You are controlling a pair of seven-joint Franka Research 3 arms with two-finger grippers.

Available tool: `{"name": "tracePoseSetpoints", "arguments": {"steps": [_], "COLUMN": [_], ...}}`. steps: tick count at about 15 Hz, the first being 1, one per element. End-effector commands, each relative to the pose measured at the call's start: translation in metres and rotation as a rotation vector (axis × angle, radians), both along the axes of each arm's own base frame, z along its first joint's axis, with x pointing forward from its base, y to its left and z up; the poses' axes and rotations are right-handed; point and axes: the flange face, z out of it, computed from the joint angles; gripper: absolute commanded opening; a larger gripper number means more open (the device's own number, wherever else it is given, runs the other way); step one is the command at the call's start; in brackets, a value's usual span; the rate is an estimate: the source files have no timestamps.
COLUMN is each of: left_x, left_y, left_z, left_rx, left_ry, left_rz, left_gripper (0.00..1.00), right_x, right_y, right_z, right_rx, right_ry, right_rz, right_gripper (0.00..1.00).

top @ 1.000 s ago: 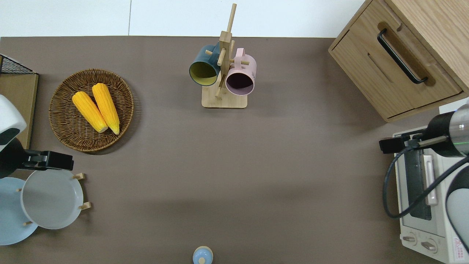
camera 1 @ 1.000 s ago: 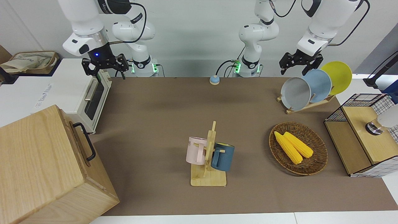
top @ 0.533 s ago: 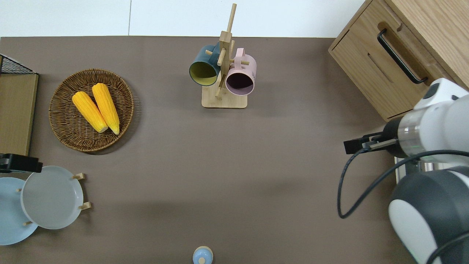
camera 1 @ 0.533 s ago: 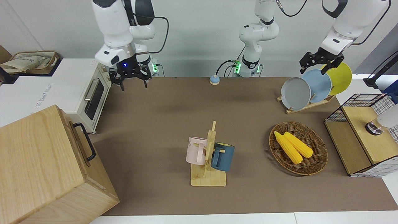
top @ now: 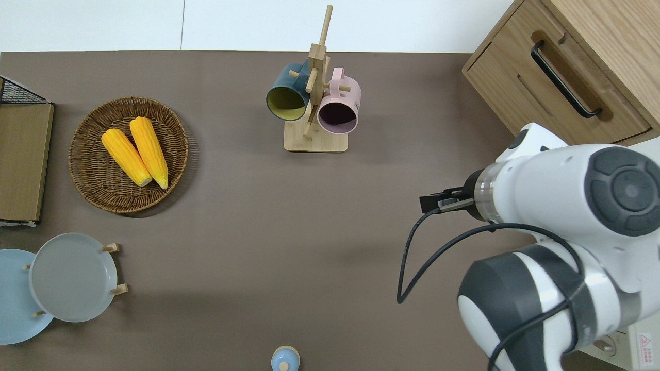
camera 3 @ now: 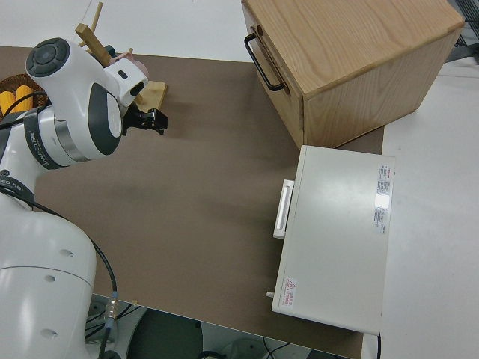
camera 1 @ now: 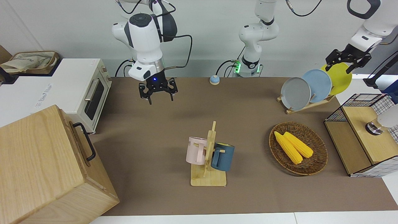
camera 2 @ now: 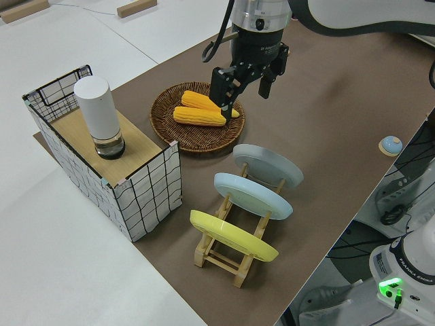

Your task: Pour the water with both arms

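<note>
right gripper (camera 1: 158, 92): fingers spread, holding nothing, over bare worktop (camera 1: 161, 130)
left gripper (camera 1: 348, 58): fingers apart, empty (over the plates' end)
mugs: two, pink mug (camera 1: 196, 150), blue mug (camera 1: 223, 156)
plates (camera 1: 311, 85): three
corn cobs (camera 1: 293, 147): two

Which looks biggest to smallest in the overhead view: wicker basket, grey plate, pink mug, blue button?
1. wicker basket
2. grey plate
3. pink mug
4. blue button, partly cut off by the view's edge, yet clearly smallest.
</note>
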Motion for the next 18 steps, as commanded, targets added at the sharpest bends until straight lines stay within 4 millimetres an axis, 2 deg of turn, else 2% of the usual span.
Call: {"name": "tracePoseSetpoints", "arguments": {"steps": [1, 3, 5, 7, 11, 15, 18], "left_x": [-0.004, -0.013, -0.017, -0.018, -0.016, -0.001, 0.007], "left_y": [0.058, 0.097, 0.125, 0.143, 0.154, 0.165, 0.17], "left_z": [-0.01, -0.012, -0.015, -0.021, -0.017, -0.013, -0.013], "left_rx": [0.036, 0.054, 0.055, 0.053, 0.051, 0.053, 0.06], "left_ry": [-0.027, -0.066, -0.112, -0.157, -0.249, -0.414, -0.515], "left_rz": [-0.067, -0.059, -0.046, -0.009, 0.035, 0.094, 0.135], "left_gripper": [1.0, 1.0, 0.99, 0.99, 0.99, 0.99, 0.99], "right_x": [0.011, 0.015, 0.019, 0.023, 0.035, 0.049, 0.06], "right_y": [0.034, 0.057, 0.077, 0.088, 0.095, 0.095, 0.093], "right_z": [-0.026, -0.036, -0.044, -0.059, -0.063, -0.064, -0.055], "right_rx": [0.023, 0.014, 0.01, -0.016, -0.008, 0.008, 0.019], "right_ry": [-0.06, -0.103, -0.14, -0.16, -0.253, -0.366, -0.404], "right_rz": [-0.019, -0.016, -0.045, -0.039, 0.003, -0.002, -0.001], "right_gripper": [0.983, 0.979, 0.979, 0.979, 0.979, 0.975, 0.931]}}
